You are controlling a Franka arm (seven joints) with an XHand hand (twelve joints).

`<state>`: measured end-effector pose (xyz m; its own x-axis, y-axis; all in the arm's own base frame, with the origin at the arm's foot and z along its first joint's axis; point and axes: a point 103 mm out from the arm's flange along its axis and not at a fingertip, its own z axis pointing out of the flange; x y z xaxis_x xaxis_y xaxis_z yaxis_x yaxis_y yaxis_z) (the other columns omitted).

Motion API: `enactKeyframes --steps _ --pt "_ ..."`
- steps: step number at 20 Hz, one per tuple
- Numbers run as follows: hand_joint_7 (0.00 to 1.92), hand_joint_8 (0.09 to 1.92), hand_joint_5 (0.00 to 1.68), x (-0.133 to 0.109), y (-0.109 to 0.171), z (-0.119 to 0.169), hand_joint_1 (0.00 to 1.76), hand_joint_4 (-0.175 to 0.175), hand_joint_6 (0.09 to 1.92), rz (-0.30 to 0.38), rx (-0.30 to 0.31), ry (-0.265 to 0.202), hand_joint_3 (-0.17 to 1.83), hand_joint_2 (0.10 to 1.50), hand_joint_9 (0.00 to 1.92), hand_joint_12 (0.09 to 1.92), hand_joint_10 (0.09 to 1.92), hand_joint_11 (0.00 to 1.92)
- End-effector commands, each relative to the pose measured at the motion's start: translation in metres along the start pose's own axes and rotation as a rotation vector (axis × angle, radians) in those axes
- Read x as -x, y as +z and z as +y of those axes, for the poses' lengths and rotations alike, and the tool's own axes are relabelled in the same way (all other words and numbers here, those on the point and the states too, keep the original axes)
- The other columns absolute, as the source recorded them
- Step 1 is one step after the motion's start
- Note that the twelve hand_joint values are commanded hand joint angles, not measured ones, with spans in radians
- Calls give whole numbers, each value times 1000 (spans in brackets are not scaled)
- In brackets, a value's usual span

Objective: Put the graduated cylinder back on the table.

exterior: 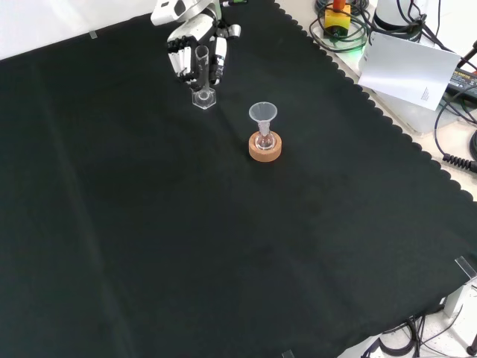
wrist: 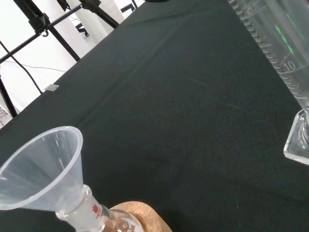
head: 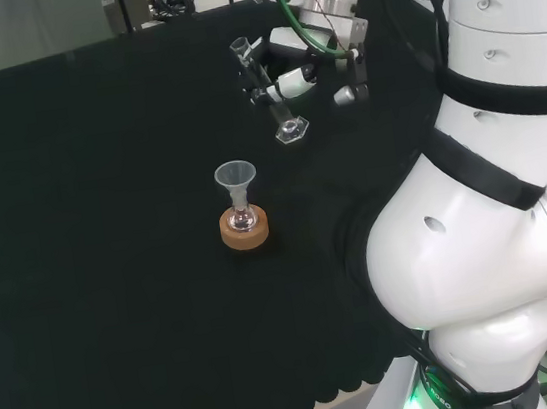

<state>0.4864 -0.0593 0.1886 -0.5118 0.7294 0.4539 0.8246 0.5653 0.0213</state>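
Front view is showing the hand (exterior: 195, 46) wrapping its fingers round the graduated cylinder (exterior: 202, 76), base hovering well above the worktop (exterior: 149, 224). I'd be lowering it upright, flat, clear of the funnel (exterior: 262, 113), then uncurling slowly.

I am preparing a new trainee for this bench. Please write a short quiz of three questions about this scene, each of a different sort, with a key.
1. True or false: the hand has its fingers curled round the measuring cylinder.
2. Multiple choice: what sits in the neck of the flask on the cork ring? A) a stopper B) a funnel C) a spoon
3. Fill in the missing word: in the head view the measuring cylinder is not upright but ____.

Key:
1. True; the fingers are round its tube in the front view.
2. B; the clear funnel stands in the neck.
3. tilted; its top leans to the left, its foot lower right, well above the cloth.
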Motion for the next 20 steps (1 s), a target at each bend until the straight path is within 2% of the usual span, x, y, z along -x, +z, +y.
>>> enactKeyframes --steps 1,9,12,20 --pt "1002 999 972 1 2 4 1259 -175 1015 -1 9 -8 2 1112 1448 726 87 1267" --pt "998 1005 969 10 16 20 1258 -175 1021 38 96 -20 2 1114 1445 731 87 1260" --pt "997 1006 968 16 24 30 1258 -175 1022 74 132 -22 2 1115 1444 733 87 1258" --pt "992 1013 964 33 42 48 1257 -175 1028 134 169 -13 2 1117 1436 737 87 1247"
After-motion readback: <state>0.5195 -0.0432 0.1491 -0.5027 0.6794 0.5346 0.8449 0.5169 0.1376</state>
